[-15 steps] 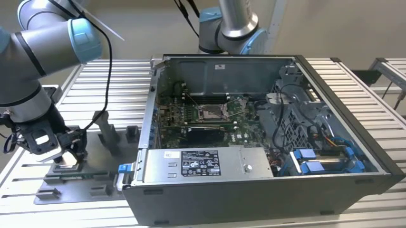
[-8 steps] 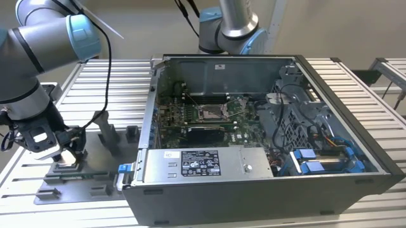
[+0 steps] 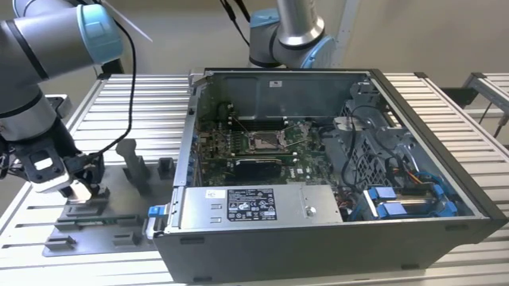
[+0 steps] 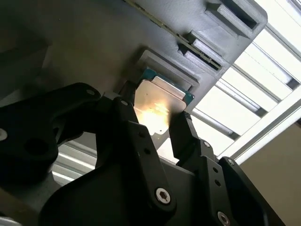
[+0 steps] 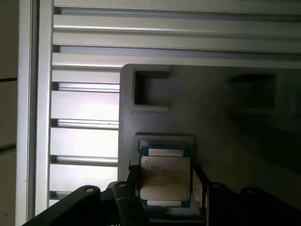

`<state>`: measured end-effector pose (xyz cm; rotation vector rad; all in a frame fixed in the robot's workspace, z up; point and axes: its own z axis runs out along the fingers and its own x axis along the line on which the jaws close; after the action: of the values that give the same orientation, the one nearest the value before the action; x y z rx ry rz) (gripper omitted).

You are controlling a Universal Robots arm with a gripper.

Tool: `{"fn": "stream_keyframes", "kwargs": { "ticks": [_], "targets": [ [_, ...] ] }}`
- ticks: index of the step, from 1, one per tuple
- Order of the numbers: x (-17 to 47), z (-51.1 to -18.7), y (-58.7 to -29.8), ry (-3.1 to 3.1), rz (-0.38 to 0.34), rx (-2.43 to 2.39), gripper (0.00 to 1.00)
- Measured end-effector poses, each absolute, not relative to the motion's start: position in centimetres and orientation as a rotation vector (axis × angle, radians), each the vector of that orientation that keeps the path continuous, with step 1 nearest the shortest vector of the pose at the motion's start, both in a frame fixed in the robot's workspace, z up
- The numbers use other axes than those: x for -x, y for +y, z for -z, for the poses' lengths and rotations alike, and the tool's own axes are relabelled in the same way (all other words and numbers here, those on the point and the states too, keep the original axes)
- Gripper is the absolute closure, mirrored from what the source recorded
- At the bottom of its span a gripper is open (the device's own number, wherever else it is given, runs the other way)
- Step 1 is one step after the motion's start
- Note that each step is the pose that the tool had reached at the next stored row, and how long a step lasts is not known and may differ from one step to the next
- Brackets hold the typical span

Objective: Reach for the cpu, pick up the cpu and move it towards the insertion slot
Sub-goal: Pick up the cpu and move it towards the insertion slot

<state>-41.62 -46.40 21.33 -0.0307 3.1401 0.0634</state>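
Note:
The cpu [image 5: 165,176], a thin square chip with a silvery top and green edge, is held just above a pocket of the grey fixture plate [image 3: 119,205] at the exterior view's left. My gripper [image 3: 80,189] is low over that plate, its black fingers [image 4: 181,129] pressed against two opposite edges of the cpu [image 4: 160,106]. In the first wrist view the gripper [image 5: 165,181] brackets the chip with no gap at either side. The insertion slot [image 3: 266,140], a metal-framed socket on the green board, is far off to the exterior view's right, inside the open computer case.
The open computer case [image 3: 334,238] fills the middle and right, with a grey power supply [image 3: 250,205] at its near edge and blue-tabbed cables [image 3: 397,199]. Upright grey fixture blocks [image 3: 133,164] stand beside my gripper. A second arm's base [image 3: 290,30] rises behind the case.

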Motion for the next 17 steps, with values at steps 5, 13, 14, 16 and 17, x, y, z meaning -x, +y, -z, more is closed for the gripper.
{"fn": "stream_keyframes", "kwargs": {
  "ticks": [5, 13, 14, 16, 17],
  "targets": [
    [41.6, -21.9, -46.4, 3.140, -0.063, 0.031, 1.00],
    [41.6, -22.7, -46.4, 3.141, -0.064, 0.031, 1.00],
    [41.6, -22.7, -46.4, 3.141, -0.064, 0.031, 1.00],
    [41.6, -22.7, -46.4, 3.141, -0.064, 0.031, 1.00],
    [41.6, -22.7, -46.4, 3.141, -0.063, 0.031, 1.00]
  ]
}}
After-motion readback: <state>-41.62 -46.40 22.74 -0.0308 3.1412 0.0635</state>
